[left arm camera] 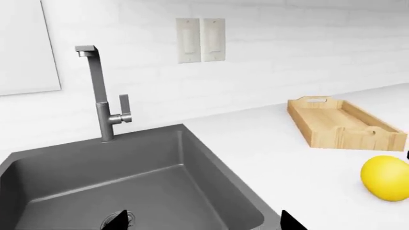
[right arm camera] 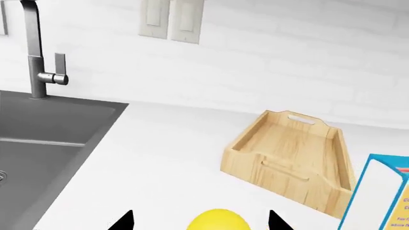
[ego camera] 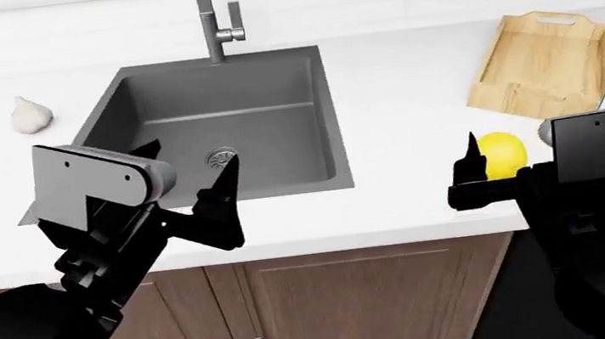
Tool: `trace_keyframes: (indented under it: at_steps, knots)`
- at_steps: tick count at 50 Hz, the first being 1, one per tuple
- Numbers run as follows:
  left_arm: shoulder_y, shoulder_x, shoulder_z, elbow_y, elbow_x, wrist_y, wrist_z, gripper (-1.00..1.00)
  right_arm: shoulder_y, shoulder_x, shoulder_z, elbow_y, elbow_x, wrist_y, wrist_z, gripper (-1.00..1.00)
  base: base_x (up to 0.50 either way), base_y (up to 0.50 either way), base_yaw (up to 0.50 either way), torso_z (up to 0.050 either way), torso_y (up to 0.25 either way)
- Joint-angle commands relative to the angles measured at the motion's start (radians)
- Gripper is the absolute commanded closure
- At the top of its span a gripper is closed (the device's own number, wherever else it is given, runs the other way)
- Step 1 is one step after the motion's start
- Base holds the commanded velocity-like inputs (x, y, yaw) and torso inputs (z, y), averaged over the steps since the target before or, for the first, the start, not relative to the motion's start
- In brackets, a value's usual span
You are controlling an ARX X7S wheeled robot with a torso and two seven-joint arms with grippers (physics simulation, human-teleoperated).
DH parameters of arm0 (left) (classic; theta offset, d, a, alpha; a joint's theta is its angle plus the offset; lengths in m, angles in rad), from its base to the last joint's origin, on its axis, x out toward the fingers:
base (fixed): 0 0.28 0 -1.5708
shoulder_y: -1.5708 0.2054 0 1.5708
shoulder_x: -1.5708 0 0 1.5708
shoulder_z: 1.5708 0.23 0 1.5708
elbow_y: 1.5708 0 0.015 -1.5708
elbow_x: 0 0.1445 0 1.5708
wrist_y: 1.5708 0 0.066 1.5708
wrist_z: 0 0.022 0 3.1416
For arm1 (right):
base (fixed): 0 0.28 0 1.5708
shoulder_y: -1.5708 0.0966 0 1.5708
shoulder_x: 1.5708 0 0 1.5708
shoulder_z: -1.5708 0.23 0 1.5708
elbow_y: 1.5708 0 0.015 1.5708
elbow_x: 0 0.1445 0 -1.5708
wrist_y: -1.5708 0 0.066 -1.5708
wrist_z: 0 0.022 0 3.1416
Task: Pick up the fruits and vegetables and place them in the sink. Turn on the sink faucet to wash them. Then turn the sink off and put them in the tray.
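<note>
Step in hand: first pick. Right end effector (ego camera: 473, 169) was spread wide, empty, straddling lemon (ego camera: 499, 152) on worktop (ego camera: 398, 107), not yet closed. Left end effector (ego camera: 194, 201) hung open, empty, over sink (ego camera: 308, 109) front edge. Garlic (ego camera: 29, 114) lay far left. Next move likely: lower, close on lemon.

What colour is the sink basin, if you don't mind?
Dark grey sink, clearest in the head view.

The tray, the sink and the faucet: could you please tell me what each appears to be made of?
The tray looks like light, unpainted wood, with faint grain and a matte finish. The sink seems a dark grey, matte basin, metal or composite; I cannot tell which. The faucet looks like brushed grey metal with a soft sheen.
</note>
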Motion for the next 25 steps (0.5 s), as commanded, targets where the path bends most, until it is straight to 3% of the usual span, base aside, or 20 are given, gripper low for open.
trace_keyframes:
  at_steps: [1,25]
  knots:
    - [0.020,0.001,0.008,0.001,-0.003,0.019,-0.003,-1.00,0.038,-0.021,-0.041,0.117,-0.055,-0.058,-0.010,-1.00,0.00,0.00,0.00,0.000,0.000]
    - [0.049,0.014,-0.040,0.039,-0.055,-0.006,-0.032,-1.00,0.075,-0.038,-0.055,0.246,-0.049,-0.039,-0.021,-1.00,0.00,0.00,0.00,0.000,0.000]
